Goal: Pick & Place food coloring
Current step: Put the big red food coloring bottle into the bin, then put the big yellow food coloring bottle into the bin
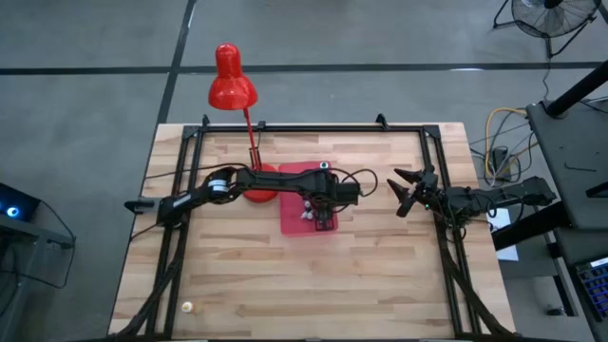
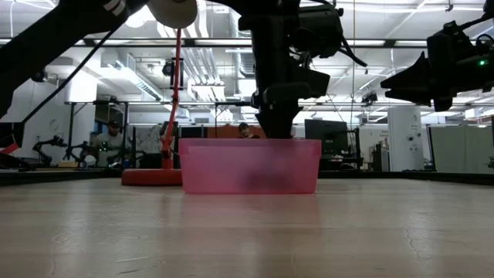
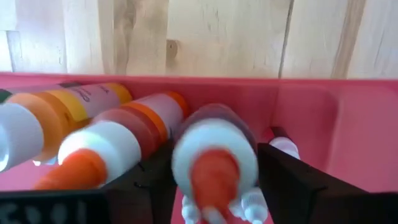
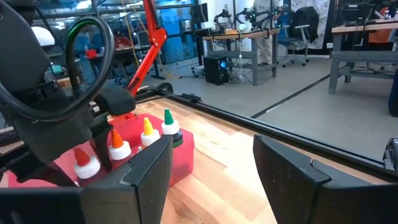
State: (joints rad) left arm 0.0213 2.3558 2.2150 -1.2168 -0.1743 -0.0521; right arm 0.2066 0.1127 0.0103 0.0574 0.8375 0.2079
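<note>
Left jaws (image 1: 323,217): we see them lowered into the pink tray (image 1: 291,222), standing apart, with one small bottle (image 3: 214,163) upright between them. We cannot say that the pads press on it, so we do not count it as held.
Right jaws (image 1: 407,191): apart and empty, hanging above the worktop (image 1: 313,285) well off to the side of the tray, waiting.
Food coloring: most of the bottles sit in the tray, several standing side by side just beside the left jaws with their tips (image 3: 68,169) facing the wrist camera. From the right wrist we see four of them standing upright in the tray with red, orange, yellow and green tips (image 4: 168,116). One stray bottle (image 1: 187,308) lies on the worktop far from both jaws, near the front edge.
Step in hand: we judge this to be a release or a regrasp inside the tray.
Doing it well: we should keep the bottle centred between the pads and lift straight up, so the neighbours beside the jaws are not dragged or tipped.
Risk: the bottles are round and crowded, so one may tip.
Lamp (image 1: 233,87): it stands just beyond the tray; we should keep the arm clear of its stem.
</note>
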